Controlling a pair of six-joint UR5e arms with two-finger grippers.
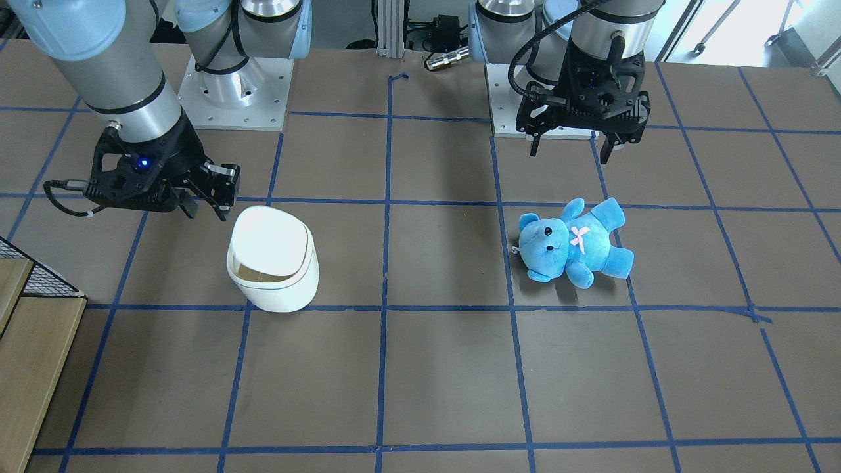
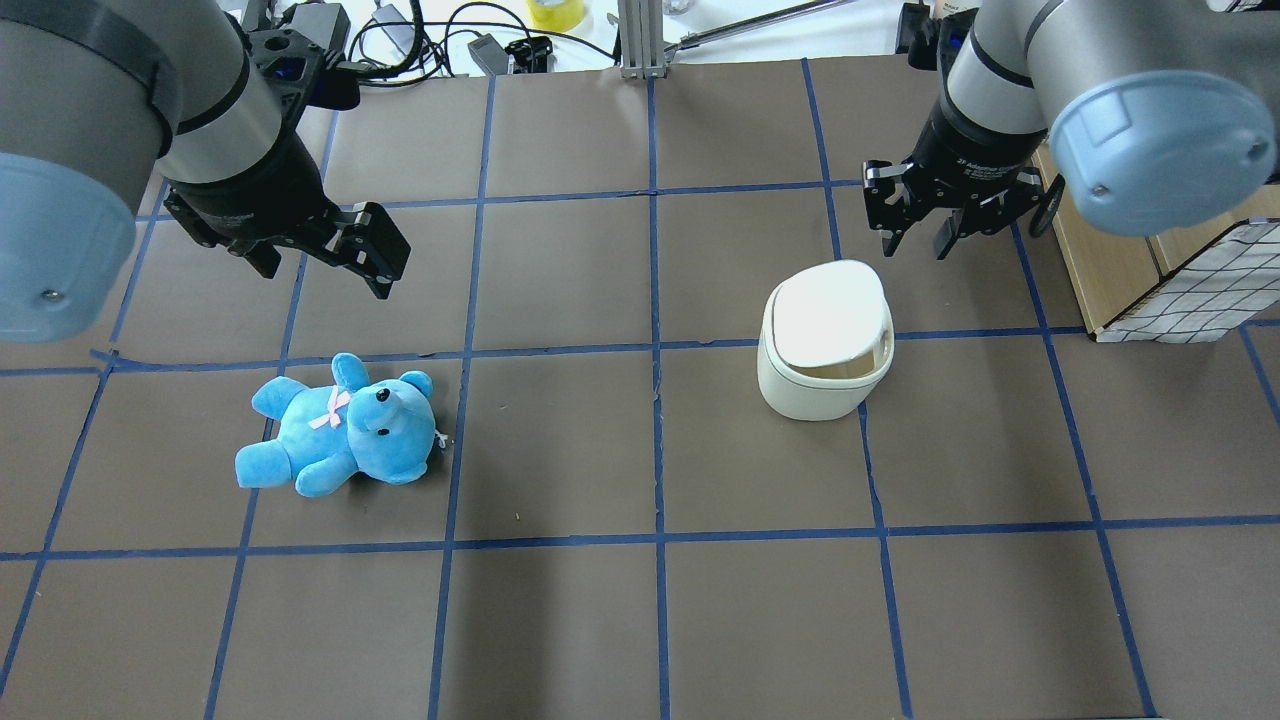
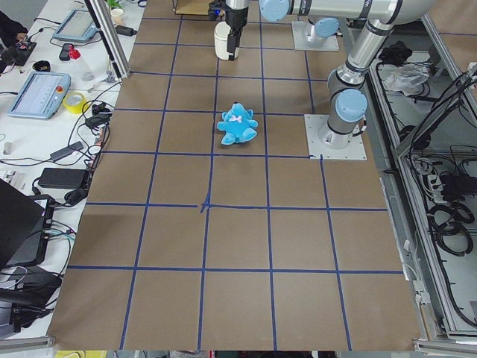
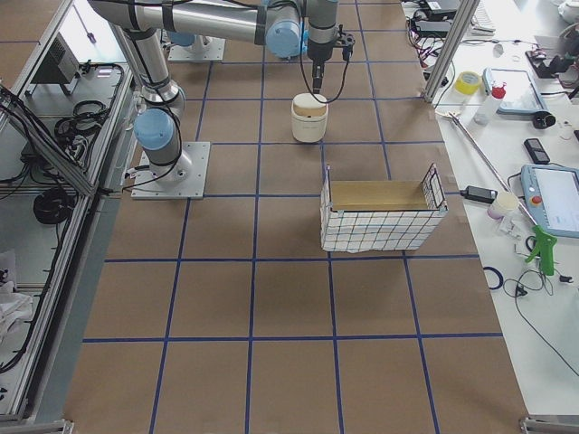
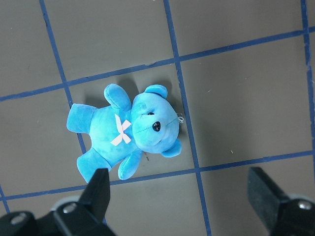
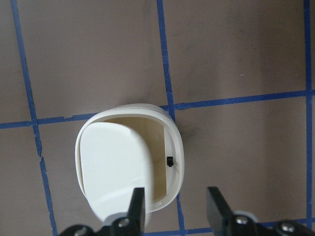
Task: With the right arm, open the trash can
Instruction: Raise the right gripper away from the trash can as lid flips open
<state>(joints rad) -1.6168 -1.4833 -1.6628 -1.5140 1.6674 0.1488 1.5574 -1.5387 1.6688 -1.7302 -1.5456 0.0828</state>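
Note:
The white trash can (image 1: pixel 272 259) stands on the brown table. Its flat lid (image 2: pixel 828 312) sits tilted, and a gap along one side shows the tan inside (image 6: pixel 160 152). My right gripper (image 1: pixel 207 207), with a blue light on its body, hovers above the can's edge opposite that gap, apart from it. Its fingers are parted and empty in the right wrist view (image 6: pixel 176 211) and in the overhead view (image 2: pixel 915 245). My left gripper (image 2: pixel 325 275) is wide open and empty, high above the blue plush bear (image 2: pixel 340 438); it also shows in the left wrist view (image 5: pixel 179 196).
The bear (image 1: pixel 575 242) lies on its back about two grid squares from the can. A wire-mesh basket with a wooden box (image 2: pixel 1180 290) stands at the table's edge close to my right arm. Blue tape lines grid the table.

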